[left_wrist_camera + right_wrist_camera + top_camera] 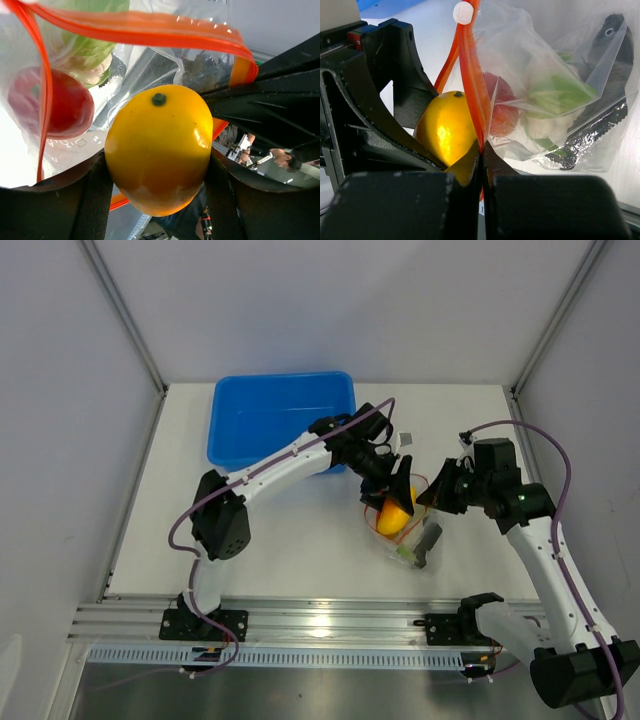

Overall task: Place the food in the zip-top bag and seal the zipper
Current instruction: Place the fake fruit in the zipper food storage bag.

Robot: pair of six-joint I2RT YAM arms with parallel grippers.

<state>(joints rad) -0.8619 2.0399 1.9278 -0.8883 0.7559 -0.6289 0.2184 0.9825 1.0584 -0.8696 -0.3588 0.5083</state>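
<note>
One round yellow-orange toy fruit (393, 522) is clamped in your left hand (390, 502) at the mouth of the clear crinkly zip-top bag (420, 545), on the white bench (290, 560), from above. Left wrist: it sits just below the red-orange zipper strip (150, 31). Right wrist: your right hand (482, 151) pinches that strip, holding the mouth up. Loading step, I judge: push it deeper, then release.

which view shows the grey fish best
Right wrist view: the grey fish lies inside the bag, eye and body plain. The top view shows a small grey shape; the left wrist view does not clearly show it.
</note>
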